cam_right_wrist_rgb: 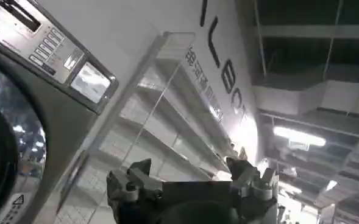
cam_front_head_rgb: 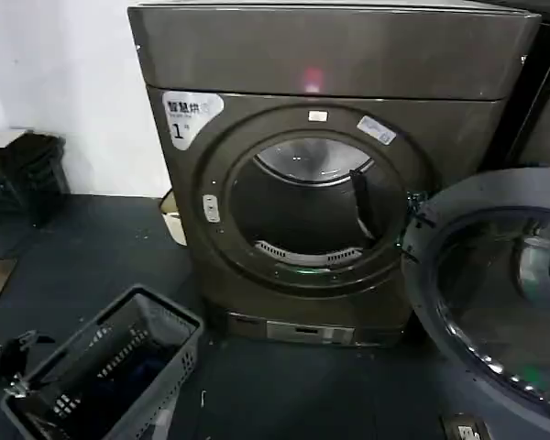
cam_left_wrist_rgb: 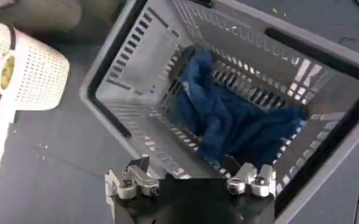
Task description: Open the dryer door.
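Note:
The bronze-grey dryer (cam_front_head_rgb: 330, 64) stands ahead, with a white "1" sticker and a small pink light. Its drum mouth (cam_front_head_rgb: 307, 206) is uncovered. The dryer door (cam_front_head_rgb: 490, 293) hangs swung out wide to the right, its dark grey inner face and tinted glass turned towards me. My left gripper (cam_left_wrist_rgb: 186, 161) is open and holds nothing, hovering over a grey basket far left of the dryer; it also shows low at the left edge (cam_front_head_rgb: 9, 362). My right gripper (cam_right_wrist_rgb: 189, 163) is open and holds nothing, pointing up towards white shelves, apart from the door.
The grey laundry basket (cam_front_head_rgb: 119, 367) on the dark floor holds a blue cloth (cam_left_wrist_rgb: 234, 122). A white mesh container (cam_left_wrist_rgb: 30, 73) lies beside it. A blacker machine (cam_front_head_rgb: 545, 110) stands to the dryer's right. A machine front with a control panel (cam_right_wrist_rgb: 51, 55) is close to the right gripper.

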`<action>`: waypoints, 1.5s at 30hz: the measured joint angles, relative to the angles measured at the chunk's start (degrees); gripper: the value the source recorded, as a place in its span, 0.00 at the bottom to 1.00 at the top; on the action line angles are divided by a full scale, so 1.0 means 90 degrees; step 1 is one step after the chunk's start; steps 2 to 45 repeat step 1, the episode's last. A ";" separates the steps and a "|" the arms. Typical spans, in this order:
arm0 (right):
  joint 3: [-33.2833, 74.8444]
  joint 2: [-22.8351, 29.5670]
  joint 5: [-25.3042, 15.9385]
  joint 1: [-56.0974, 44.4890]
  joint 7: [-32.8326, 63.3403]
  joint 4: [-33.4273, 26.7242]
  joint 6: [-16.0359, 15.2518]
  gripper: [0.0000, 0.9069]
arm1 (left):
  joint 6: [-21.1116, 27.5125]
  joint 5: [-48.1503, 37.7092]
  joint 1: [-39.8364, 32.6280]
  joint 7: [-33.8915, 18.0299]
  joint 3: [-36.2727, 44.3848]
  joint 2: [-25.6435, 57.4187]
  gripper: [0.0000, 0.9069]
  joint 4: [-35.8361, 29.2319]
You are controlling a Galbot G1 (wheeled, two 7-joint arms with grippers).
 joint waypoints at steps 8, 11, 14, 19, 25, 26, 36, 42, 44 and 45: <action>0.0005 0.0000 0.0000 0.0000 -0.0002 -0.0004 -0.0004 1.00 | 0.0000 0.0000 0.0000 0.0012 0.0001 0.0000 1.00 0.0000; 0.0005 0.0000 0.0000 0.0000 -0.0002 -0.0004 -0.0004 1.00 | 0.0000 0.0000 0.0000 0.0012 0.0001 0.0000 1.00 0.0000; 0.0005 0.0000 0.0000 0.0000 -0.0002 -0.0004 -0.0004 1.00 | 0.0000 0.0000 0.0000 0.0012 0.0001 0.0000 1.00 0.0000; 0.0005 0.0000 0.0000 0.0000 -0.0002 -0.0004 -0.0004 1.00 | 0.0000 0.0000 0.0000 0.0012 0.0001 0.0000 1.00 0.0000; 0.0005 0.0000 0.0000 0.0000 -0.0002 -0.0004 -0.0004 1.00 | 0.0000 0.0000 0.0000 0.0012 0.0001 0.0000 1.00 0.0000; 0.0005 0.0000 0.0000 0.0000 -0.0002 -0.0004 -0.0004 1.00 | 0.0000 0.0000 0.0000 0.0012 0.0001 0.0000 1.00 0.0000; 0.0005 0.0000 0.0000 0.0000 -0.0002 -0.0004 -0.0004 1.00 | 0.0000 0.0000 0.0000 0.0012 0.0001 0.0000 1.00 0.0000; 0.0005 0.0000 0.0000 0.0000 -0.0002 -0.0004 -0.0004 1.00 | 0.0000 0.0000 0.0000 0.0012 0.0001 0.0000 1.00 0.0000; 0.0005 0.0000 0.0000 0.0000 -0.0002 -0.0004 -0.0004 1.00 | 0.0000 0.0000 0.0000 0.0012 0.0001 0.0000 1.00 0.0000; 0.0005 0.0000 0.0000 0.0000 -0.0002 -0.0004 -0.0004 1.00 | 0.0000 0.0000 0.0000 0.0012 0.0001 0.0000 1.00 0.0000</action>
